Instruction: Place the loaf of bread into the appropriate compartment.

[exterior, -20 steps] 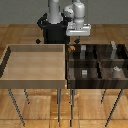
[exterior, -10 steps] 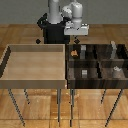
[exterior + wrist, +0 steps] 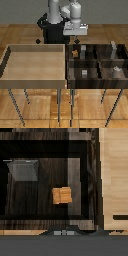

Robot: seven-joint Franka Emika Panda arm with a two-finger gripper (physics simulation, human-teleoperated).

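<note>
**Bread lying in a dark compartment, directly under the wrist**

Loaf of bread [image 3: 62,195]: in the wrist view it lies on the floor of a dark-wood compartment, towards its lower right corner, clear of the walls on every side. In the exterior view the same brown lump [image 3: 74,52] shows in the rear compartment of the dark divided tray [image 3: 95,80] nearest the pale wood tray [image 3: 35,80], just below the arm's end.

Key relation: the loaf lies almost straight down the tool's axis, offset only slightly (towards about 6 o'clock of picture centre in the wrist view). A vertical move, not a sideways one, is what separates tool and bread, in my judgement.

Tool [image 3: 76,41]: the dark fingers show at the bottom edge of the wrist view, above a grey strip of housing; the exterior view is too coarse to show the fingers. Opening cannot be told. Nothing seems to be in its grip, since the loaf rests on the compartment floor.

Look of the loaf: small, blocky, orange-brown, with a faint seam splitting it into two parts; nearly square, long axis barely marked (if anything, running 3 to 9 o'clock).

Neighbour: one grey block [image 3: 23,170] shares the compartment, at about 10 o'clock from the loaf, well apart.

Judgement: the bread seems already deposited; whether this compartment is the right one, I cannot tell.
</note>
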